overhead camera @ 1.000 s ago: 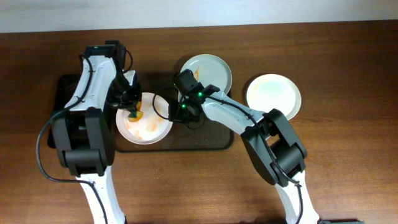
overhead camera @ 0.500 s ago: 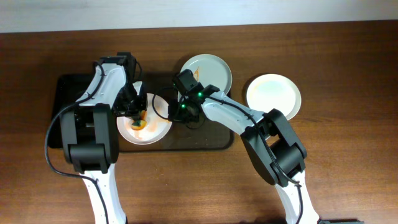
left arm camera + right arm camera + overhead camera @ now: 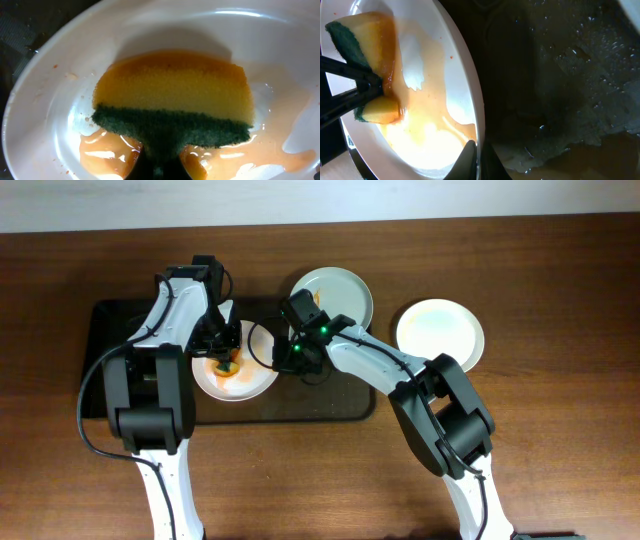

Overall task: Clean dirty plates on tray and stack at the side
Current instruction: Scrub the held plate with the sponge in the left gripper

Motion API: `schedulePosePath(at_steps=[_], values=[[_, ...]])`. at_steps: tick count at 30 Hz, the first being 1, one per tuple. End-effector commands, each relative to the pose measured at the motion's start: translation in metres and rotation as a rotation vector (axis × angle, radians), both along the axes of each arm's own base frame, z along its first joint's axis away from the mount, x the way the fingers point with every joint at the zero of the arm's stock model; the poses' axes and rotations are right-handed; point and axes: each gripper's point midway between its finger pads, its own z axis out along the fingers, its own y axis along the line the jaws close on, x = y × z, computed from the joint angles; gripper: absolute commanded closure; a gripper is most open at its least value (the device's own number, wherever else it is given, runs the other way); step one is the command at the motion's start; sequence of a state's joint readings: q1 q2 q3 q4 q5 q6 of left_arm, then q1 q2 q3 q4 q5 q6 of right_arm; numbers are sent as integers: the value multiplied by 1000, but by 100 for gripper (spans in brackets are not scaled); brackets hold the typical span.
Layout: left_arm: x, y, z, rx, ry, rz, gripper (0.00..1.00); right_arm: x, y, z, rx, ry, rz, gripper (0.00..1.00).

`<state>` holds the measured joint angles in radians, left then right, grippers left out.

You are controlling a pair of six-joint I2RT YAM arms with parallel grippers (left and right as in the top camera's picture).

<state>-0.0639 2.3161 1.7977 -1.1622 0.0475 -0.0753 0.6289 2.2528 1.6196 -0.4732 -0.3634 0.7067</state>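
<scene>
In the left of the overhead frame the tray point(image 3: 115, 365) sits on the counter point(image 3: 540, 440); your left claw point(image 3: 223, 354) is clenched on the sponge point(image 3: 172, 97), pressing it into the smeared plate point(image 3: 245, 383) at the tray's middle; orange sauce pools across it, so judge it half-scrubbed at best; your right claw point(image 3: 284, 360) pinches that plate's right rim; a second plate point(image 3: 338, 290) waits at upper centre; one clean plate point(image 3: 440, 330) lies off-tray at right, the stack barely begun.
</scene>
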Motion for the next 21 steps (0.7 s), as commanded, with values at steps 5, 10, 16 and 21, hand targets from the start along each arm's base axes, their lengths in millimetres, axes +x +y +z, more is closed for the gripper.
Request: schedulePosePath(at_steps=[5, 10, 16, 21], values=[[-36, 0, -104, 33, 183, -2, 99, -9, -6, -20, -44, 23, 33, 96], [-54, -2, -132, 41, 259, 11, 99, -9, -6, -20, -44, 22, 32, 96], [-63, -4, -144, 42, 293, 5, 99, -9, -6, -20, -44, 23, 33, 96], [-67, -4, -147, 42, 301, 6, 99, -9, -6, -20, -44, 23, 33, 96]])
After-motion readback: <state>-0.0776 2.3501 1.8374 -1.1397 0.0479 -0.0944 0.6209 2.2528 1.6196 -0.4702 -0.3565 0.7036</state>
